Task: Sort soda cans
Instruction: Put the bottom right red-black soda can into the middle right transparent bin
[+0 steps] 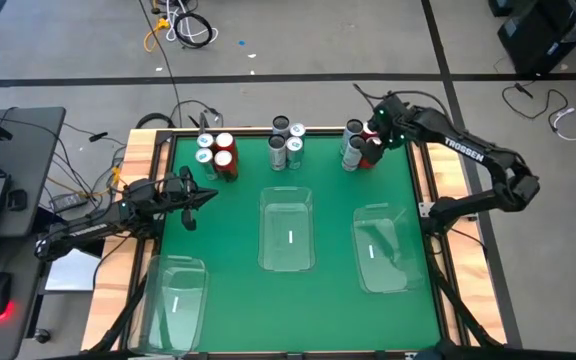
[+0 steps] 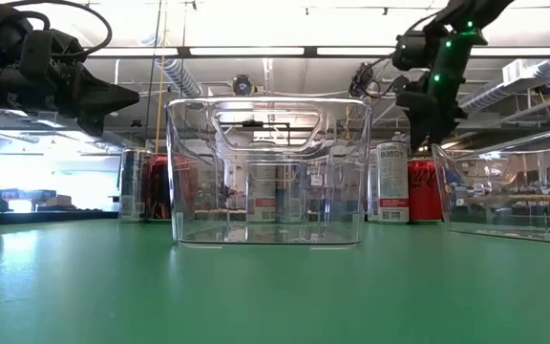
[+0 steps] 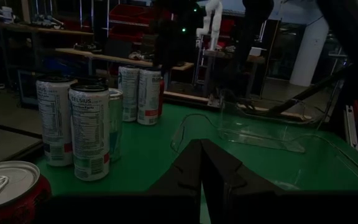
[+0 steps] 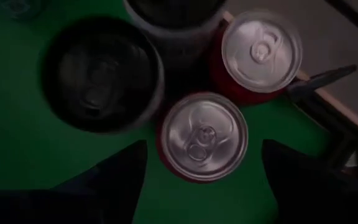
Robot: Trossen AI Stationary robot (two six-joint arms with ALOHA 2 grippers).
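Reach-and-grasp step, first pick by the look of it: all three clear bins appear empty. Right claw [image 4: 201, 165] hanging directly over the right-hand cluster of soda cans [image 1: 360, 146] at the far edge of the bench [image 1: 238, 230], fingers spread wide either side of a red can [image 4: 204, 135], gripping nothing. Next move by judgement: straight descent, fingers straddling that can without clipping the second red can [image 4: 261, 53] or the dark-topped can [image 1: 354, 128] packed tight beside it, then closing.

Left claw [image 3: 201, 163] pinched shut, empty, parked well above the bench near the left cluster [image 1: 215, 155]. Middle cluster [image 1: 286, 146] also along the far edge.

Cans: smooth metal cylinders, shiny pull-tab lids, printed labels. Bins [image 1: 287, 228]: rigid transparent plastic, rounded-rectangle, handle cutout. Bench top: matte green.
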